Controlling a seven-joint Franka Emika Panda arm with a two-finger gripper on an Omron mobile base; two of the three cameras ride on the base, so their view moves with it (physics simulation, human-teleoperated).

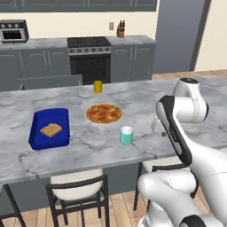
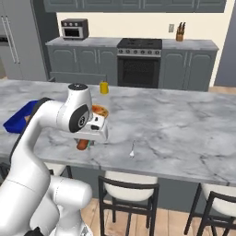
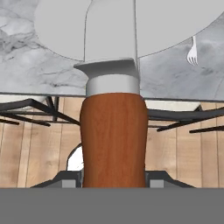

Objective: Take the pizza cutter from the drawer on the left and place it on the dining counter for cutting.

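Flanking pizza (image 1: 103,113): bin (image 1: 49,128), cup (image 1: 126,135), fork (image 2: 132,150).

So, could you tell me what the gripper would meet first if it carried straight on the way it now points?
Probably the grey-white veined marble dining counter: the gripper, shut on the brown-handled pizza cutter, points at its near edge, so the silver wheel would arrive first; depth is unclear.

Cream wall (image 1: 53,27), wooden floor (image 2: 175,221), black-framed chairs (image 1: 77,195)

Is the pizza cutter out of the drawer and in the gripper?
Yes: the gripper holds the pizza cutter by its handle, above the dining counter.
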